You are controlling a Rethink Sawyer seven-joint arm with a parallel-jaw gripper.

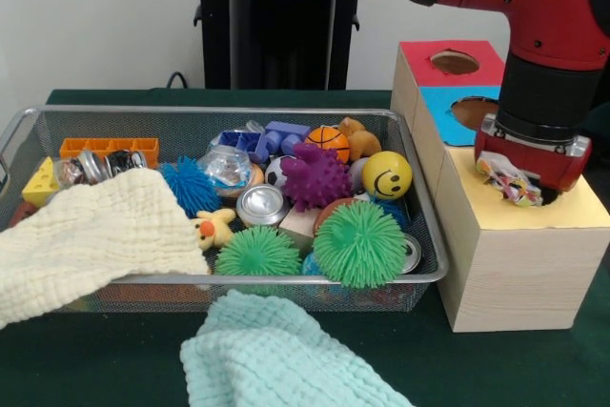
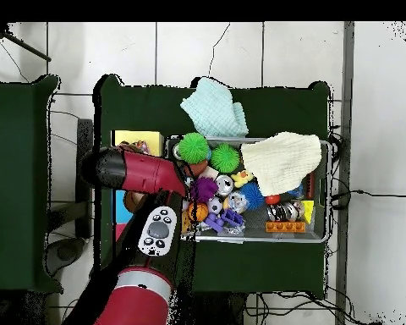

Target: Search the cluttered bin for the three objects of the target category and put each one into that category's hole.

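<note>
A wooden box [image 1: 515, 264] with a yellow top [image 1: 581, 205], a blue one [image 1: 448, 102] and a red one [image 1: 477, 69], each with a hole, stands right of the wire bin [image 1: 19, 126]. My gripper [image 1: 515, 188] reaches down into the hole in the yellow top. It is shut on a crumpled, colourful wrapper [image 1: 505, 180]. In the overhead view the arm [image 2: 143, 173] hides the gripper; only the yellow top [image 2: 151, 140] and strips of blue [image 2: 120, 207] and red show.
The bin holds green spiky balls [image 1: 360, 243], a purple one [image 1: 315, 176], a smiley ball [image 1: 386, 175], tins [image 1: 261, 204], blocks and another shiny wrapper [image 1: 226, 165]. A cream cloth [image 1: 91, 235] drapes over its left front rim. A teal cloth [image 1: 276, 355] lies in front.
</note>
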